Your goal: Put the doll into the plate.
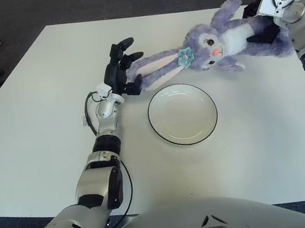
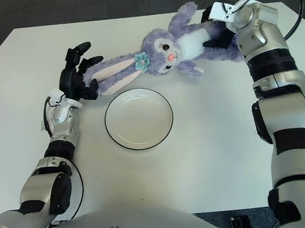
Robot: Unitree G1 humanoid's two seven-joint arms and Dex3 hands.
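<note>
Doll [image 1: 211, 48] placement is shown in the left eye view: the purple rabbit is stretched along the far half of the table [image 1: 38, 133], between both hands, just beyond the plate [image 1: 182, 113]. The left hand [image 1: 120, 68] is opening at the long ear end, while the right hand [image 1: 267, 25] is closed on the body near the table's far right corner; the earlier two-point hold was judged to keep the limp toy from sagging. The plate is seen to be empty, near the table centre. In the right eye view, the doll is seen clear of the plate's far rim, so transfer over the plate is not yet done.
</note>
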